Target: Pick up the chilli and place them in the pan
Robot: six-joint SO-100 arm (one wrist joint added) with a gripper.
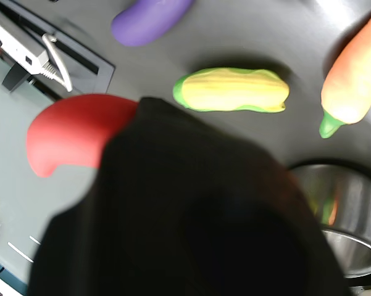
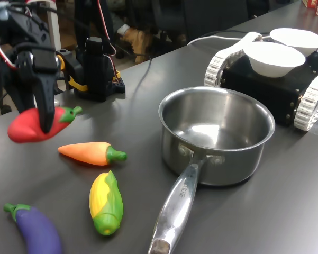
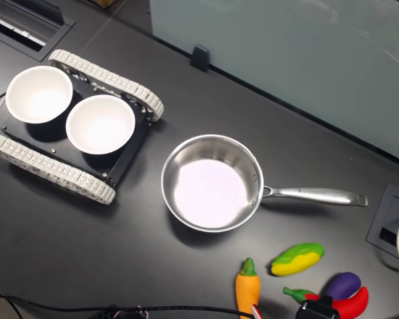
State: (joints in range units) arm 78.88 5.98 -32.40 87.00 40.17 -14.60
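Note:
The red chilli (image 2: pixel 26 127) with its green stem hangs clear of the dark table at the first exterior view's left. My gripper (image 2: pixel 44 117) is shut on it, one black finger crossing its middle. In the wrist view the chilli (image 1: pixel 65 132) sticks out from behind the black jaw, which hides its stem end. The second exterior view shows the chilli (image 3: pixel 353 304) and gripper (image 3: pixel 317 310) at the bottom right edge. The steel pan (image 2: pixel 227 159) stands upright and empty mid-table, apart from the gripper, handle toward the first exterior view's bottom; the pan (image 3: pixel 209 186) also shows from above.
An orange carrot toy (image 2: pixel 90 152), a corn toy (image 2: pixel 106 202) and a purple eggplant (image 2: pixel 38 228) lie on the table between the gripper and the pan's handle. Two white bowls (image 2: pixel 273 57) sit on a black tracked base (image 2: pixel 264 87) beyond the pan.

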